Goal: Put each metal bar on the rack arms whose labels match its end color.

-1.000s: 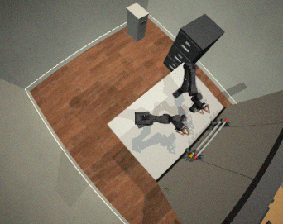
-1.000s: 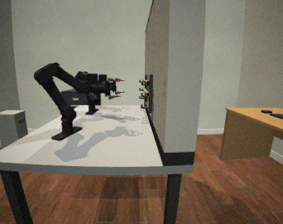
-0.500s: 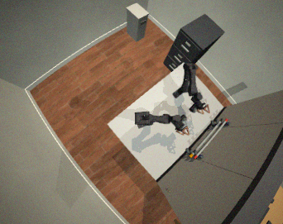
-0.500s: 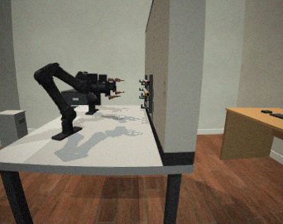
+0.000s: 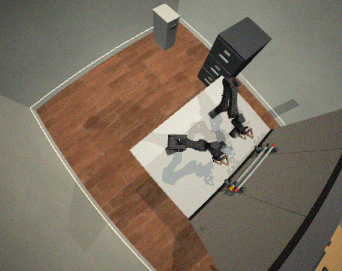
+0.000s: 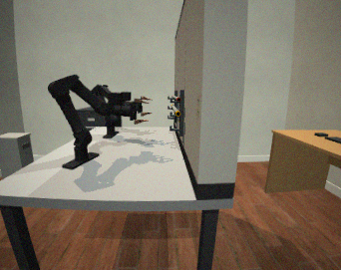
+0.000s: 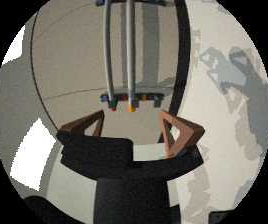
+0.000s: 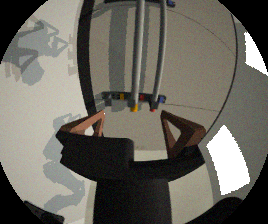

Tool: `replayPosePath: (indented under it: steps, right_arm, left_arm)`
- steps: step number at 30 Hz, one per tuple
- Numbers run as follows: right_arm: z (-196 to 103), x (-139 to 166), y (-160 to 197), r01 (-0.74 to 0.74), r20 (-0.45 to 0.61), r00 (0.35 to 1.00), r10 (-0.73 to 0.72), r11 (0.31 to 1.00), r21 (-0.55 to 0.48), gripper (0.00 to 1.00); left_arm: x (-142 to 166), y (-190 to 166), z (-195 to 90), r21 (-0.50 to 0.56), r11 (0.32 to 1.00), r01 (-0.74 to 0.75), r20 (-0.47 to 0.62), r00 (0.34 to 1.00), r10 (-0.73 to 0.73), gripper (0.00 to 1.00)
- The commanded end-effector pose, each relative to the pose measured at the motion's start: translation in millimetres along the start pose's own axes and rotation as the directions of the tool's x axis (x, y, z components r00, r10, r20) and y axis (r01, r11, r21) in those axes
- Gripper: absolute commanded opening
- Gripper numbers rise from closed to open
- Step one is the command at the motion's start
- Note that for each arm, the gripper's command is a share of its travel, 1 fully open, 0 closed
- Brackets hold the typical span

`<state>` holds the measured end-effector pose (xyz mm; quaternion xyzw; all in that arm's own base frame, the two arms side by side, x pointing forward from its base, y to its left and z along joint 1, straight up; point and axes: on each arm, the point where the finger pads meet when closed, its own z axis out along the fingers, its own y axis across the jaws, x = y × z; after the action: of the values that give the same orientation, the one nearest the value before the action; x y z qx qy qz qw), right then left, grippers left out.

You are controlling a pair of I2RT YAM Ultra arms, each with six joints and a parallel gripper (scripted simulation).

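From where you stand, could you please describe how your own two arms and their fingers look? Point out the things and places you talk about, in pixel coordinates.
Both arms [image 5: 230,98] [image 6: 70,101] [image 5: 192,145] are black, with chunky jointed segments. The fingers are copper-brown, each an angular, pointed frame with an open middle. I cannot make out any cables or markings.
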<state>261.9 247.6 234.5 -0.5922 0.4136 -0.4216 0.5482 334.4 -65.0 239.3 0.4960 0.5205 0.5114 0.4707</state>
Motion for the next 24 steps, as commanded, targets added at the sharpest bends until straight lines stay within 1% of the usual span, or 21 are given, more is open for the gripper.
replayPosePath:
  steps: [1, 5, 20, 24]
  right_arm:
    - [8.0, -2.4, -4.2, -0.046, 0.017, 0.999, 0.045, 0.998, 0.044, 1.0]
    - [12.6, -2.6, -0.5, -0.046, 0.017, 0.999, 0.045, 0.998, 0.044, 1.0]
    - [47.2, -4.5, 27.7, -0.046, 0.017, 0.999, 0.045, 0.998, 0.044, 1.0]
    - [51.8, -4.7, 31.4, -0.046, 0.017, 0.999, 0.045, 0.998, 0.044, 1.0]
  left_arm:
    - [-0.6, -0.8, 8.8, -0.034, 0.999, 0.017, 0.008, 1.0, -0.017, 1.0]
    - [-0.7, -4.6, 13.4, -0.034, 0.999, 0.017, 0.008, 1.0, -0.017, 1.0]
    - [-1.5, -33.1, 47.7, -0.034, 0.999, 0.017, 0.008, 1.0, -0.017, 1.0]
    - [-1.6, -36.9, 52.3, -0.034, 0.999, 0.017, 0.008, 1.0, -0.017, 1.0]
